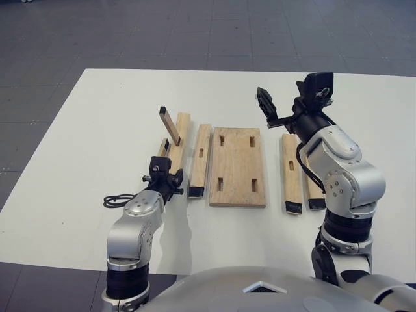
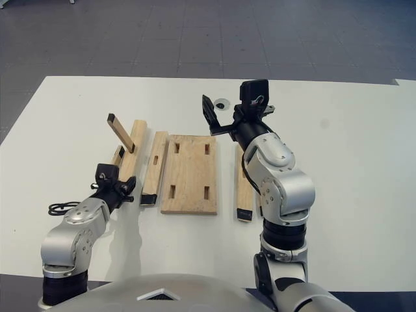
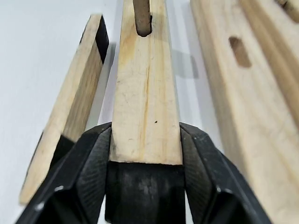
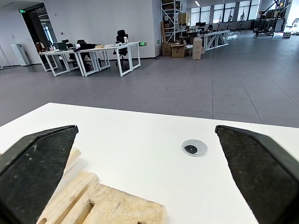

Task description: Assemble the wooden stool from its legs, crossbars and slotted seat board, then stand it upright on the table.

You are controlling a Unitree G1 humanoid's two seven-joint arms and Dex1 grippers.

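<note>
Left gripper [image 1: 164,173] low, fingers [image 3: 93,161] clamped on a leg [image 3: 145,93] end; right gripper [image 4: 145,129] raised, fingers [image 4: 37,163] wide apart.

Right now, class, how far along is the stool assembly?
Done: one crossbar stands slotted in the leftmost leg. In hand: the left end effector clamps that leg's near end; the right end effector hovers open. Left: the slotted seat board and the other legs lie flat, unjoined; no stool stands yet.
</note>
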